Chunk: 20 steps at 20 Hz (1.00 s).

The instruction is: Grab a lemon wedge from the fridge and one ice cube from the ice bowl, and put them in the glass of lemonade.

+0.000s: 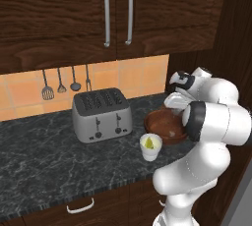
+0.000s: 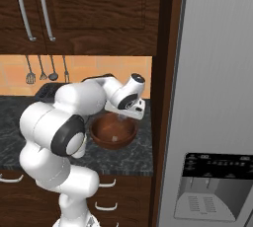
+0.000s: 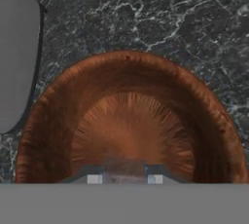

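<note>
Reddish-brown wooden ice bowl [image 1: 165,124], round and shallow with radial grain, sits on the dark marbled stone table [image 1: 44,156] just right of the boxy steel toaster [image 1: 102,115]. End effector [image 3: 125,179] hangs over the bowl's interior, fingertips [image 3: 95,179] a moderate gap apart with something pale and blurry between them; cannot tell if it is gripped. Glass of lemonade [image 1: 150,147], small whitish translucent cup, stands just in front of the bowl with a yellow lemon wedge [image 1: 148,143] inside. Grey steel fridge [image 2: 217,97] stands to the right.
</note>
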Motion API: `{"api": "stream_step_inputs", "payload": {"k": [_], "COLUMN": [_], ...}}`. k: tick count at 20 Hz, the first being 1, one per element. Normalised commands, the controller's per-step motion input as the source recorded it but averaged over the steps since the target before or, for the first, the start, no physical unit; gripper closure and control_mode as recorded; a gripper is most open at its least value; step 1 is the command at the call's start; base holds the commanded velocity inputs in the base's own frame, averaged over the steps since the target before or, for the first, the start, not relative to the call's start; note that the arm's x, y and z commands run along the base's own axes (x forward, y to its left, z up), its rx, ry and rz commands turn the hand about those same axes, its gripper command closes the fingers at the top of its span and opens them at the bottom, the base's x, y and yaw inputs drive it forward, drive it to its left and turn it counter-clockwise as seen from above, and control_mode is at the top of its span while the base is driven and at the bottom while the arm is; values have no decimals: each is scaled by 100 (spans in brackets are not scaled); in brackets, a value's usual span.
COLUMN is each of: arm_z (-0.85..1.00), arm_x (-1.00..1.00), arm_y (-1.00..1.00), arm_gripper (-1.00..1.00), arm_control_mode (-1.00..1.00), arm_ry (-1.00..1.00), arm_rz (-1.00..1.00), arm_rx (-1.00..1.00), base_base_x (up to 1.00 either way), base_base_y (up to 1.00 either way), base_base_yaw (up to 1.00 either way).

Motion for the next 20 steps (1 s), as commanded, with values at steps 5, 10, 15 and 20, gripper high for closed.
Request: {"api": "stream_step_inputs", "payload": {"k": [5,10,15,20], "arm_z": [29,45,22,-9], "arm_x": [-4,-18,-49,-5], "arm_y": [-30,5,79,90], "arm_gripper": [100,100,100,100], "arm_control_mode": [-100,-100,-100,-100], "arm_ry": [1,2,17,7], "arm_rz": [0,0,2,-1], "arm_rx": [10,8,-5,-15], "base_base_x": [0,0,0,0], "base_base_y": [0,0,0,0], "base_base_yaw": [0,0,0,0]}}
